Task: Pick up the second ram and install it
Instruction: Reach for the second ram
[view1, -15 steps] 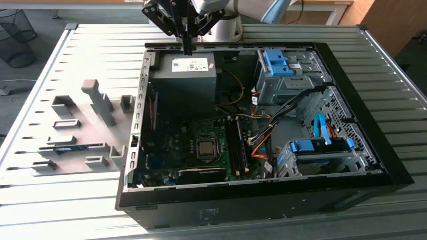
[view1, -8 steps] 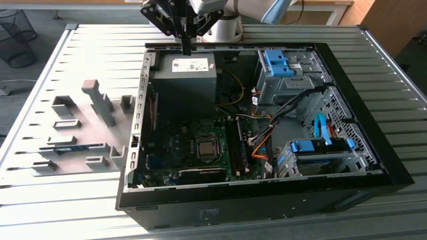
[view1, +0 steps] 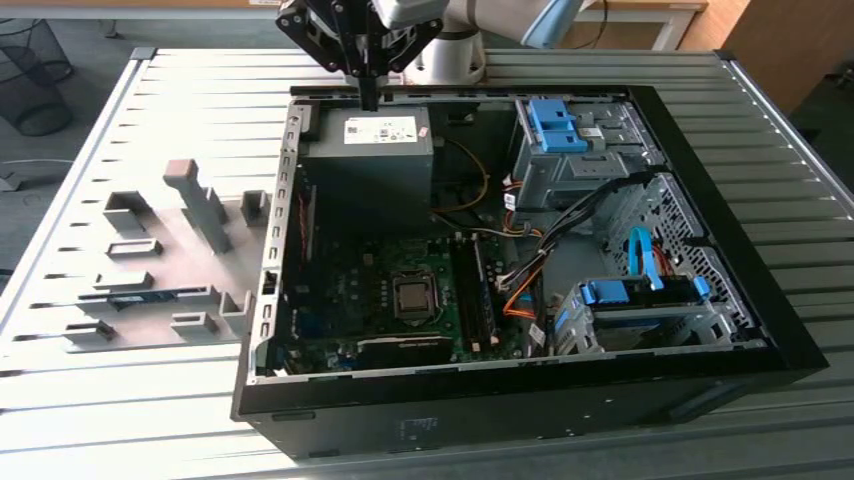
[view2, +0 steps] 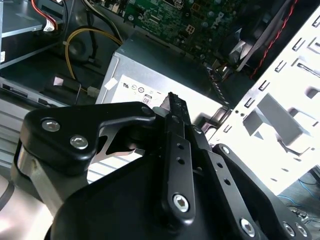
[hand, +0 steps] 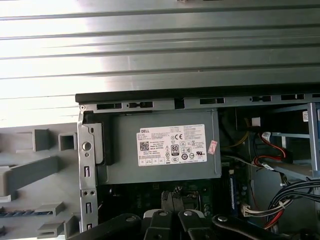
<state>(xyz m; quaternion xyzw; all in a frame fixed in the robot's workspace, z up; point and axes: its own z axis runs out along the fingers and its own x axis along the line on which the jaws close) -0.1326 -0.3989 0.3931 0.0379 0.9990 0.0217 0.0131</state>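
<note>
The second ram (view1: 144, 296) is a long, thin blue-green stick with darker patches along its length. It lies level among the grey slotted blocks (view1: 200, 322) on the surface (view1: 187, 80). In the exterior view it runs roughly left to right, sitting to the exterior view's left of the open computer case (view1: 534, 410), near the case's side wall but outside it.

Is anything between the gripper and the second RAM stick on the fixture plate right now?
The black gripper hangs above the grey power supply. Toward the blue-green RAM stick, the case's perforated metal wall and tall grey plastic blocks stand between.
</note>
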